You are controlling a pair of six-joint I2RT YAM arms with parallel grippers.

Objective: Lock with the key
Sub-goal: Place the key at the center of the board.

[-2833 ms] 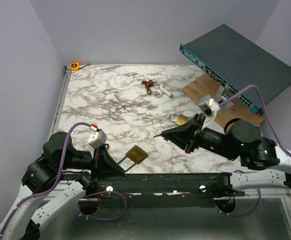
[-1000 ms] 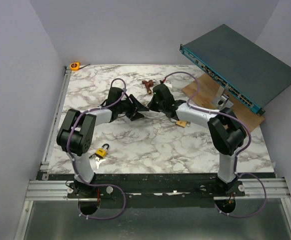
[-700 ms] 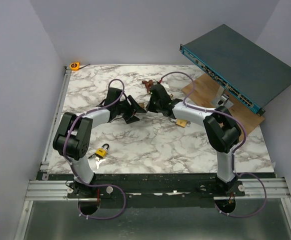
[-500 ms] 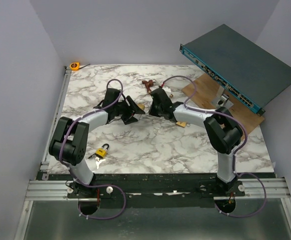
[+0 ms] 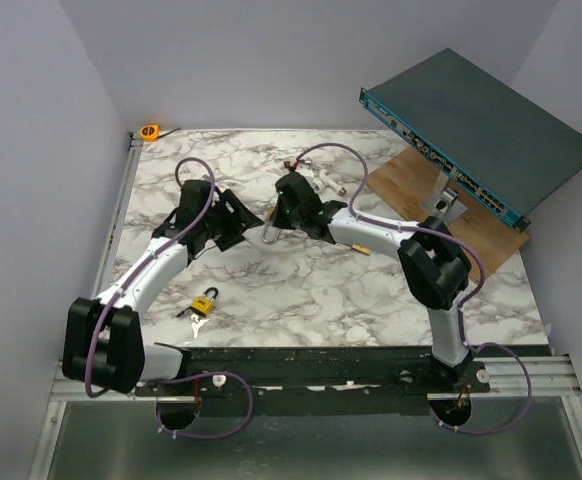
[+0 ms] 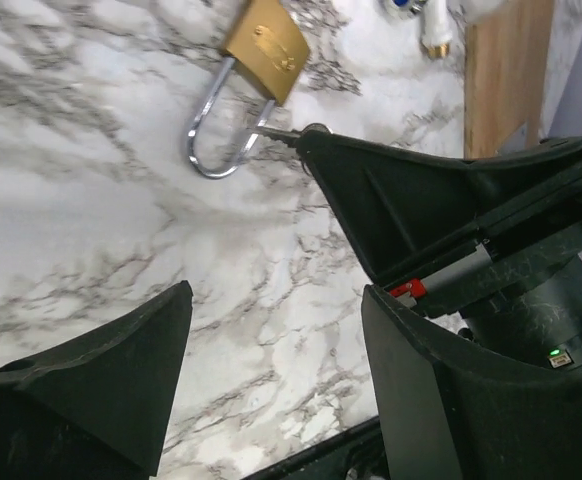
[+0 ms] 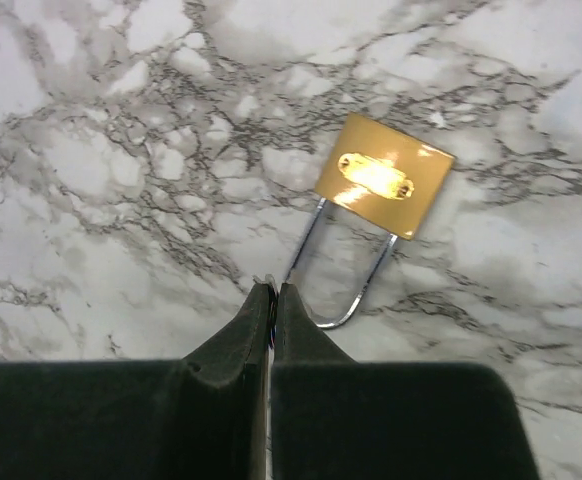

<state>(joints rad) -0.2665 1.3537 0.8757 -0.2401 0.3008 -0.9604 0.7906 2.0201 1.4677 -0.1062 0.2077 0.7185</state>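
A: Right pincer (image 7: 271, 292)?
B: Pressed together on a thin silvery bit that looks like the key (image 6: 274, 132). Its tip is just beside the shackle (image 7: 334, 323) of the padlock (image 7: 383, 175), lying flat mid-table.
A: Why there?
B: Wrong end, I'd say. The keyhole isn't visible, likely on the body's other end. Left pincer (image 6: 276, 290) is spread and empty, probably to steady or turn the padlock.

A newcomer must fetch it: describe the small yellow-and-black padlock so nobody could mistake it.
Start at the marble table and go to its near edge on the left, beside the left arm. The small yellow-and-black padlock lies there; it is the only black-and-yellow one, while the brass padlock farther back is plain gold.
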